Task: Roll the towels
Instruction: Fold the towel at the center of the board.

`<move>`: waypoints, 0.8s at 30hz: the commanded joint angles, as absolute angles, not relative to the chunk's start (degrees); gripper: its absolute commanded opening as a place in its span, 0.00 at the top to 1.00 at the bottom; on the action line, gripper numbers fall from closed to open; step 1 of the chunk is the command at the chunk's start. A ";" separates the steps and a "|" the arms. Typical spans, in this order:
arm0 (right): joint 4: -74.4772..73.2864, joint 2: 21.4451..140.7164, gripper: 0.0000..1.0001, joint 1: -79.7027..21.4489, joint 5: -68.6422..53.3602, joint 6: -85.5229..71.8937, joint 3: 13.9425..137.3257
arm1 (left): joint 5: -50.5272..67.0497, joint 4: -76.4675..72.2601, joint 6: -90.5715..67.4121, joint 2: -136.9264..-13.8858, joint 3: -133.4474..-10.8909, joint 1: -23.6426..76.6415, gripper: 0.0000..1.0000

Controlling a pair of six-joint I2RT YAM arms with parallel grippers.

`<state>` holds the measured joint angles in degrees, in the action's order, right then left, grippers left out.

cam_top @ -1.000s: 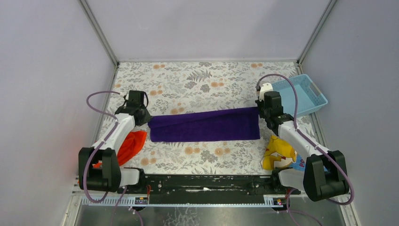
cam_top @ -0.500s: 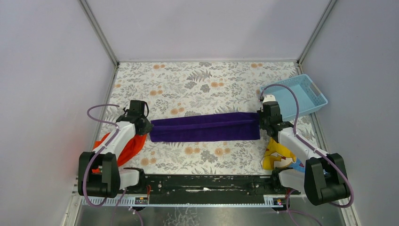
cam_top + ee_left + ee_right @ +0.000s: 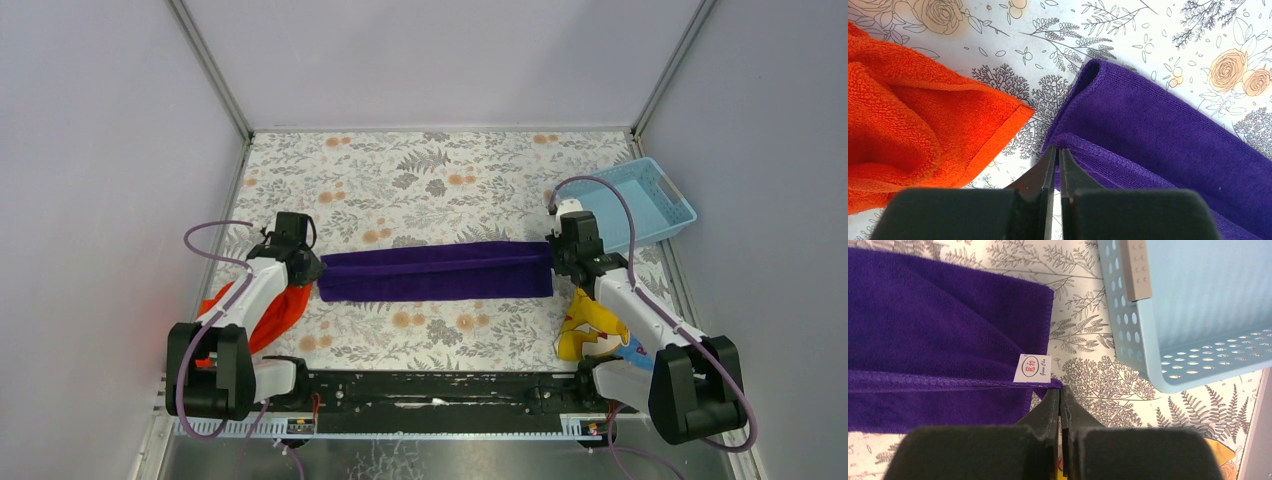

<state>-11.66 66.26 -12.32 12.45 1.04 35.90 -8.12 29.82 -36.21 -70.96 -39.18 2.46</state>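
Note:
The purple towel [image 3: 435, 271] lies across the middle of the table as a long narrow folded strip. My left gripper [image 3: 312, 268] is at its left end, shut on the stitched corner of the purple towel [image 3: 1158, 130], with the tips [image 3: 1057, 149] pinching the hem. My right gripper [image 3: 553, 258] is at the right end, shut on the corner hem beside the white label [image 3: 1031, 368] of the purple towel [image 3: 938, 325]. The orange-red towel [image 3: 275, 312] lies crumpled to the left under my left arm, and the orange-red towel [image 3: 903, 120] does not touch the purple one.
A light blue perforated basket [image 3: 640, 200] stands at the back right, its wall [image 3: 1128, 340] close to my right gripper. A yellow-and-blue printed cloth [image 3: 592, 325] lies near the right arm's base. Grey walls close in the floral table.
Both grippers have drawn toward the near edge with the towel's corners. The purple towel has gone from a wider band to a narrower folded strip. Little has moved in the last half second.

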 commanded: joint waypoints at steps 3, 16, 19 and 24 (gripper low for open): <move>-13.72 66.96 1.00 -11.84 10.33 7.63 36.40 | -13.81 27.61 -36.88 -71.19 -39.50 1.25 1.00; -12.55 70.88 1.00 -11.79 9.57 10.19 37.70 | -14.72 25.61 -32.01 -76.41 -48.86 1.24 1.00; -12.28 69.64 1.00 -11.79 9.80 10.49 37.75 | -15.29 24.23 -30.59 -75.92 -49.90 1.28 1.00; -12.22 68.46 1.00 -11.79 11.10 10.61 37.96 | -14.93 24.83 -29.55 -75.64 -50.97 1.26 1.00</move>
